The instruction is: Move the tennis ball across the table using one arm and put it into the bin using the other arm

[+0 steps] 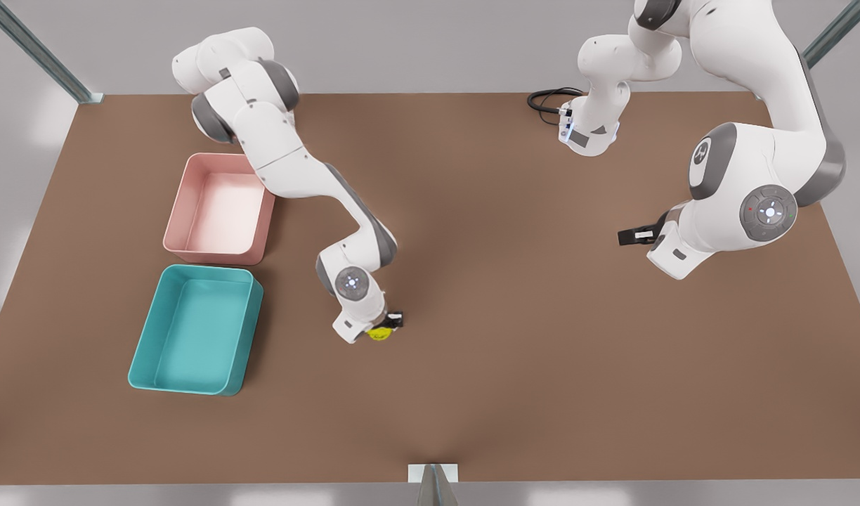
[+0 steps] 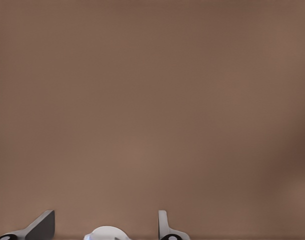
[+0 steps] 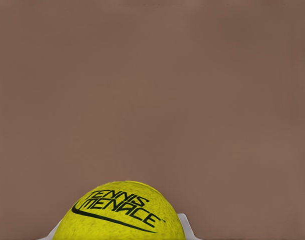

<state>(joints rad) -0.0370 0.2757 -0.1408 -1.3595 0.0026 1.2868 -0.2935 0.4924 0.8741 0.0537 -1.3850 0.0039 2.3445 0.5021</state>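
The right gripper (image 1: 386, 327) pinches the small yellow-green tennis ball (image 1: 379, 334); the teal rectangular plastic bin (image 1: 194, 330) lies beside it, nothing between. The left gripper (image 1: 630, 236) waits, fingers spread.

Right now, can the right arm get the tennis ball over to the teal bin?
Probably yes. The right gripper sits at the tennis ball, and only bare table lies between it and the teal bin.

A pink tub (image 1: 219, 211) is seen, open and upright. Well apart from the pink tub, a looped black cable (image 1: 548, 98) is laid, apparently flat.
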